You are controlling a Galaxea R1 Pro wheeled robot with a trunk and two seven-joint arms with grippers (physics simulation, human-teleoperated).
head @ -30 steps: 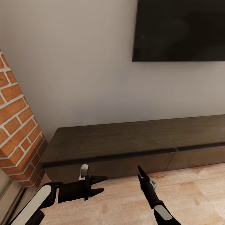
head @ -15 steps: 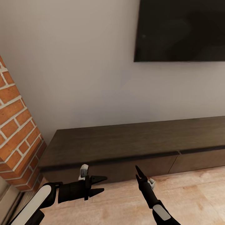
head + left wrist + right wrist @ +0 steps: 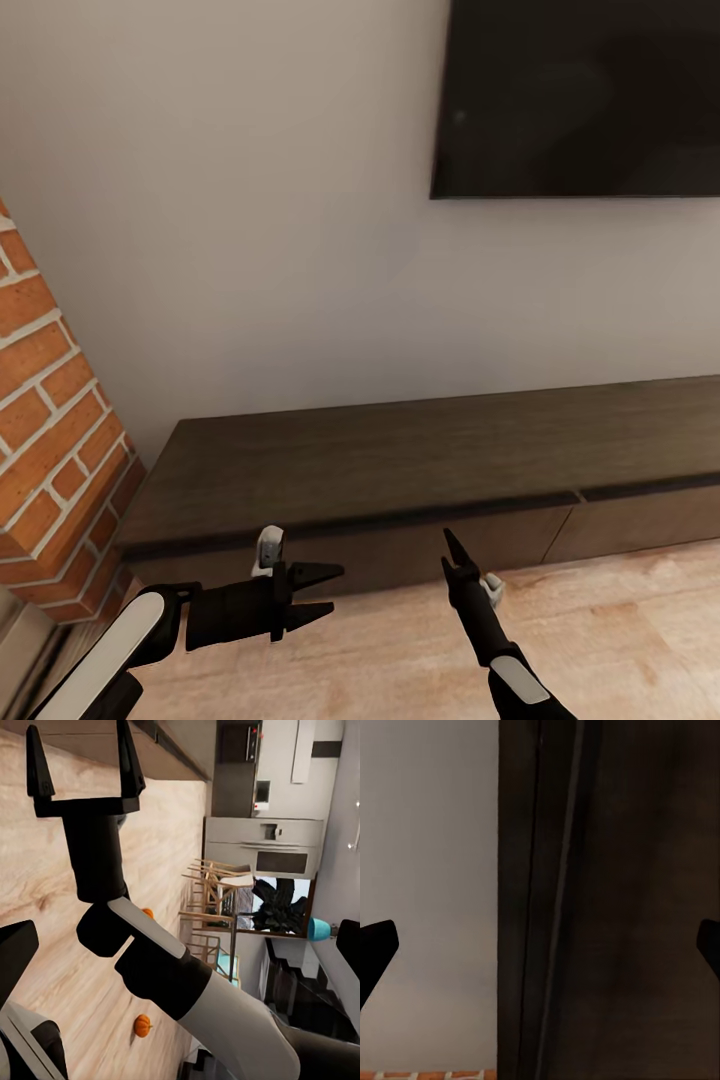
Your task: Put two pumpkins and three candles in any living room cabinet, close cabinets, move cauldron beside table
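Both empty, spread wide: left gripper points sideways, right gripper faces closed TV console; hook a drawer-front edge, pull straight out

Black tapered pointed jaws, black cylindrical wrists, glossy white forearm shells, small grey-white wrist brackets

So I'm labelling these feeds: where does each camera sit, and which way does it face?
Head view: on the head, facing forward-down at the cabinet and TV; left claw and right claw show.
Left wrist view: on the left arm, facing the open right claw, floor and pumpkins.
Right wrist view: on the right arm, facing the cabinet and wall; own fingertips show.
Shared: head and right wrist both see the cabinet.
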